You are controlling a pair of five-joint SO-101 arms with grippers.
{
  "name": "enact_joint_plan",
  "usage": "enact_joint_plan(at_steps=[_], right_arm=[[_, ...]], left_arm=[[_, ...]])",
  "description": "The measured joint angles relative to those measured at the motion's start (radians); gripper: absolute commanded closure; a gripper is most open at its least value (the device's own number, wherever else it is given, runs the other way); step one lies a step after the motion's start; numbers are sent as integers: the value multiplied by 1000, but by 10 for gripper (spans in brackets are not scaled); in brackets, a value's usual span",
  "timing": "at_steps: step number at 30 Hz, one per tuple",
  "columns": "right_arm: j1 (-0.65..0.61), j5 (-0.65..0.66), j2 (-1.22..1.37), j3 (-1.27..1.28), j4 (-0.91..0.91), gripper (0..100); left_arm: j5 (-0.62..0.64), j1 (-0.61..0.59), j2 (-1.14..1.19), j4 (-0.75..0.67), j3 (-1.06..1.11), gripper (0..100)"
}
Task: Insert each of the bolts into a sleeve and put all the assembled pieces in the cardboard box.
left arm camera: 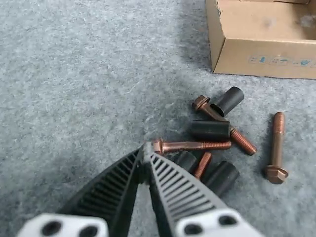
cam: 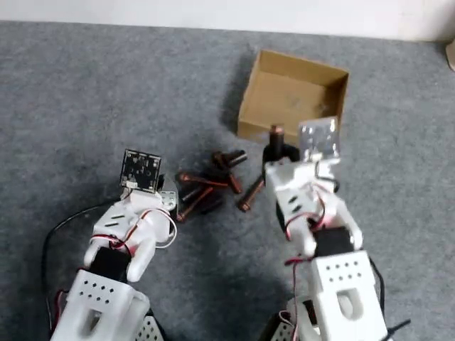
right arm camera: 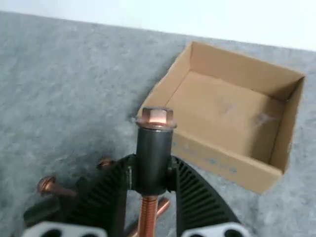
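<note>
My right gripper [right arm camera: 151, 170] is shut on a black sleeve [right arm camera: 152, 155] with a copper bolt [right arm camera: 155, 117] pushed through it, held upright just in front of the empty cardboard box [right arm camera: 276, 148]. In the high view this assembled piece [cam: 276, 142] stands by the box's near wall [cam: 249, 128]. My left gripper [left arm camera: 147, 147] is shut with nothing in it, its tips at the head of a loose bolt [left arm camera: 190, 145]. The pile holds more bolts [left arm camera: 275, 148] and several black sleeves [left arm camera: 210, 129], also visible in the high view [cam: 213, 183].
Grey carpet covers the table. The pile lies between the two arms, with one bolt [cam: 250, 194] close to the right arm. Open carpet stretches to the left of the pile and to the right of the box [left arm camera: 266, 54].
</note>
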Motion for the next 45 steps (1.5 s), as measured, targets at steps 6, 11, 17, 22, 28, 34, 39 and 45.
enact_joint_plan(at_steps=[6, 11, 17, 22, 28, 34, 39, 45], right_arm=[[61, 0, 261, -242, -3, 994], [98, 0, 494, -454, -3, 994], [138, 0, 789, -689, -3, 994], [167, 0, 1023, -864, -3, 994], [192, 0, 1254, -1028, -3, 994], [203, 0, 1413, -1109, -3, 989], [209, 0, 1481, -1114, -3, 988], [213, 0, 1484, -1114, -3, 891]], left_arm=[[0, 0, 0, 0, 0, 994], [0, 0, 0, 0, 0, 994], [0, -5, 0, 0, 0, 994], [0, -8, 0, 0, 0, 993], [0, -8, 0, 0, 0, 993], [0, -8, 0, -23, 21, 993], [0, -9, 0, -54, 29, 993], [0, -9, 0, -60, 29, 993]])
